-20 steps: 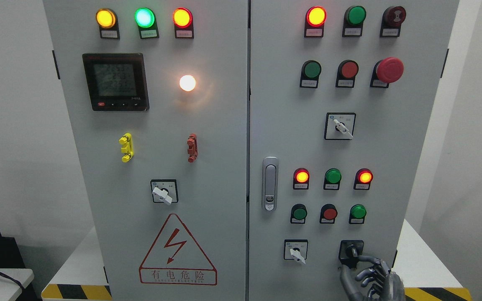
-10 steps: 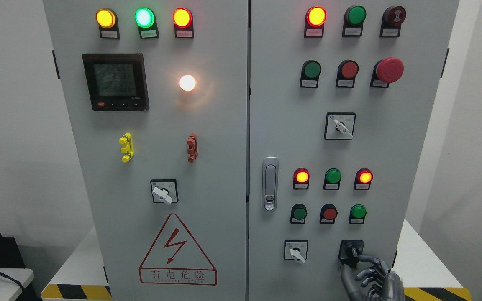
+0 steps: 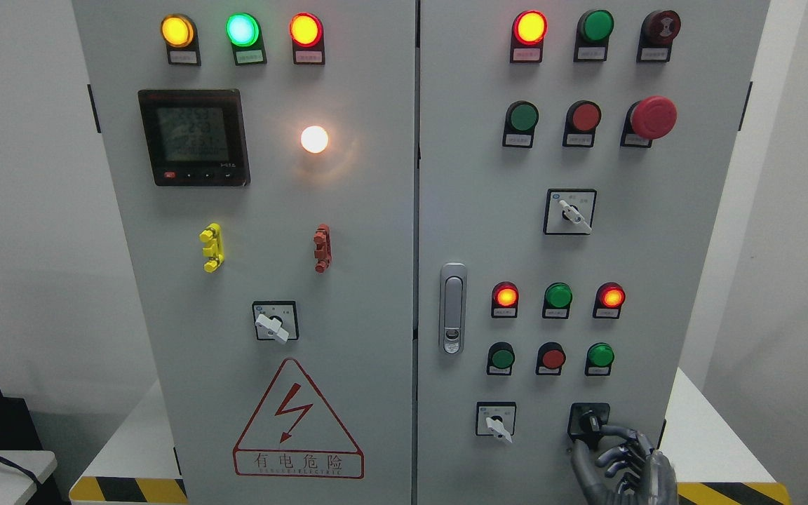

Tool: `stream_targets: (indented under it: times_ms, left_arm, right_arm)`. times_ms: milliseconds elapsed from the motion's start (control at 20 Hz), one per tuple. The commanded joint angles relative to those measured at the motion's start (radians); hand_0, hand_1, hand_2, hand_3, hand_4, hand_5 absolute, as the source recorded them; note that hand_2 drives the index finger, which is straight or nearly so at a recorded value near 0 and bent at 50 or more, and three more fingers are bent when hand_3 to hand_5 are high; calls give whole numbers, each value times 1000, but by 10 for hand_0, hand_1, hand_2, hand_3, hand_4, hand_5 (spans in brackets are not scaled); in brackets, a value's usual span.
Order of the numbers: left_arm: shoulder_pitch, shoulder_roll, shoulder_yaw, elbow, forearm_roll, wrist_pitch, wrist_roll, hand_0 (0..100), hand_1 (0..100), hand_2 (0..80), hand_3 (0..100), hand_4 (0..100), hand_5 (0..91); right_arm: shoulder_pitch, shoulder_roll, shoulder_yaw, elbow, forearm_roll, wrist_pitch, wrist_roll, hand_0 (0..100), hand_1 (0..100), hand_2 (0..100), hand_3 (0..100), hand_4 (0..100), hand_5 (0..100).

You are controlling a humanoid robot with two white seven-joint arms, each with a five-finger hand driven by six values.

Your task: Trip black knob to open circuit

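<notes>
black knob (image 3: 589, 423): mounted on a black square plate at the lower right of the right cabinet door (image 3: 474, 210), bottom row, right of the white selector switch (image 3: 496, 421). Handle is seen tilted, upper end leaning left.
right hand (image 3: 625, 466): seen entering from the bottom edge, just below and right of the knob. Grey metallic fingers (image 3: 614, 431) are curled; the top finger is stretched leftward and laid against the knob's lower right side, thumb placed below the plate. A full grasp cannot be confirmed; contact only.
left hand: not shown.
row above knob: three push buttons, green (image 3: 501, 358), red (image 3: 552, 358), green (image 3: 600, 355); above them three lamps, the outer two lit red-orange, the middle one green.
door handle (image 3: 452, 307): silver latch, set at the left edge of the right door.
upper right door: emergency stop button (image 3: 651, 117), red mushroom type, set beside further lamps and buttons.
left door: meter display (image 3: 193, 137), lit white lamp (image 3: 314, 139), white selector, and hazard triangle (image 3: 298, 419) printed near the bottom.
base: yellow-black striped edge (image 3: 127, 489) seen under the cabinet.
</notes>
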Motion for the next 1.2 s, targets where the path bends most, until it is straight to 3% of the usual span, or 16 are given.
stream_targets:
  times_ms: [0,751,1151]
  left_arm:
    - [-8,0,0,0,-32,1,0,120,389,0,0,0,0]
    - [-8,0,0,0,-34,1,0,120,389,0,0,0,0]
    - [-8,0,0,0,-32,1,0,120,389,0,0,0,0]
  right_arm:
    - [-8,0,-30,4,0,7,0,313,792,438,783,853,964]
    - [-16,0,-30,5,0,26,0,325,818,445,786,854,963]
    - [-16,-1,-30,7,0,27,-1,383,835,437,779,848,961]
